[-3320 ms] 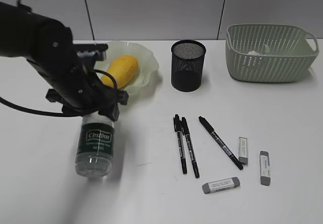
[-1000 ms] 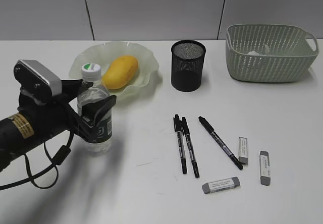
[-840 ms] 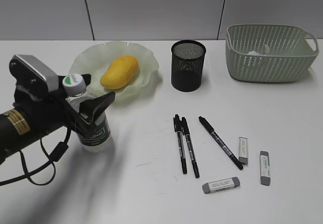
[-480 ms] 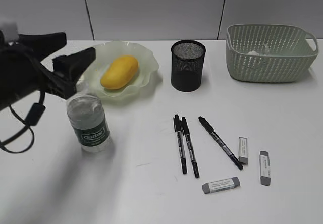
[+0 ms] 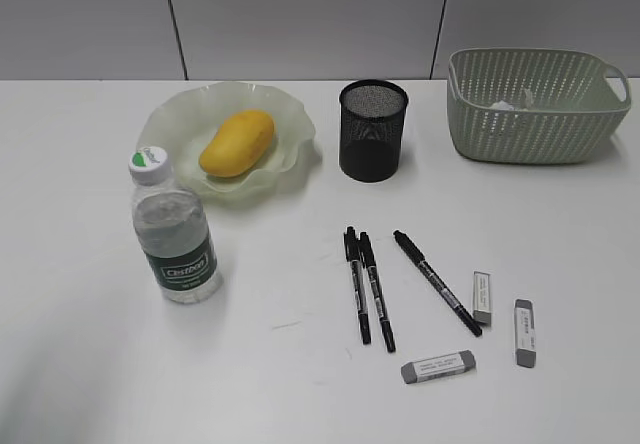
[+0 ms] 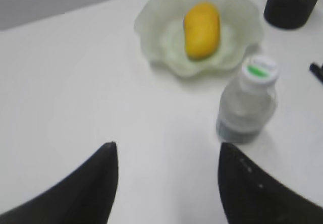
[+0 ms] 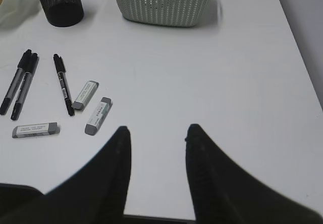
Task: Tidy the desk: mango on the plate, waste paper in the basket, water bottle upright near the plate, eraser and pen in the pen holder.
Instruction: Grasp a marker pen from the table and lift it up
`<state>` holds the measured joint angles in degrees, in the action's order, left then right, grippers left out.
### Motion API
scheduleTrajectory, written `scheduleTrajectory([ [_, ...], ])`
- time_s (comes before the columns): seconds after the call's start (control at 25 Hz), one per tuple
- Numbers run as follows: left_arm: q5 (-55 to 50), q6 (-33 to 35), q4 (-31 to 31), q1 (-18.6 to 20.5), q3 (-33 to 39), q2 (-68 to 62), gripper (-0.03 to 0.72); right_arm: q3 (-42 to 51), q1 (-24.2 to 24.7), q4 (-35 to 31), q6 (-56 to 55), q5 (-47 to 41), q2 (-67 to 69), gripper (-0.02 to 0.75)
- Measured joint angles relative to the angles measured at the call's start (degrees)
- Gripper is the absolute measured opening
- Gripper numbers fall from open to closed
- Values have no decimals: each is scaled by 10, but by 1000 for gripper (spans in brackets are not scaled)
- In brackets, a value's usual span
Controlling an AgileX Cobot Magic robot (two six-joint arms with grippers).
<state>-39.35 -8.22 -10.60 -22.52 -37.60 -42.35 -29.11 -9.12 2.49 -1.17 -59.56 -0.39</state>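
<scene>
From my station I see the water bottle [image 5: 174,234] standing upright on the white bench [image 5: 300,384], white cap up, just in front and to the left of the plate [image 5: 290,134], close to its ruffled rim but not touching it. The mango [image 5: 237,142] lies in the middle of that plate. Right of the plate stands the black mesh pen holder [image 5: 372,130], and at the far right the green basket [image 5: 536,104] has a bit of white waste paper [image 5: 503,105] showing inside it. Three black pens [image 5: 370,290] lie on the bench in front of the pen holder: two side by side and nearly touching, the third a little to their right at a slant. Three grey erasers [image 5: 482,297] lie further right and nearer to me, apart from one another. Neither arm shows in the exterior view. My left end effector [image 6: 166,156] hangs above bare bench, fingers spread wide with nothing between them, the bottle and plate lying ahead of it. My right end effector [image 7: 156,135] also holds nothing; its fingers stand apart at a moderate gap over bare bench, with the pens and erasers off to its left
</scene>
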Motion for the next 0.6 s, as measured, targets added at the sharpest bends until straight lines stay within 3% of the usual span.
scheduleTrajectory([
  [0.2,-176,0,18,0,1,196,463,0,0,0,1,0,0,301],
  [0.4,-196,0,24,0,40,348,462,-1,0,-20,34,2,7,301],
  [0.6,-211,-1,35,0,67,408,460,-15,0,-85,96,46,129,307],
])
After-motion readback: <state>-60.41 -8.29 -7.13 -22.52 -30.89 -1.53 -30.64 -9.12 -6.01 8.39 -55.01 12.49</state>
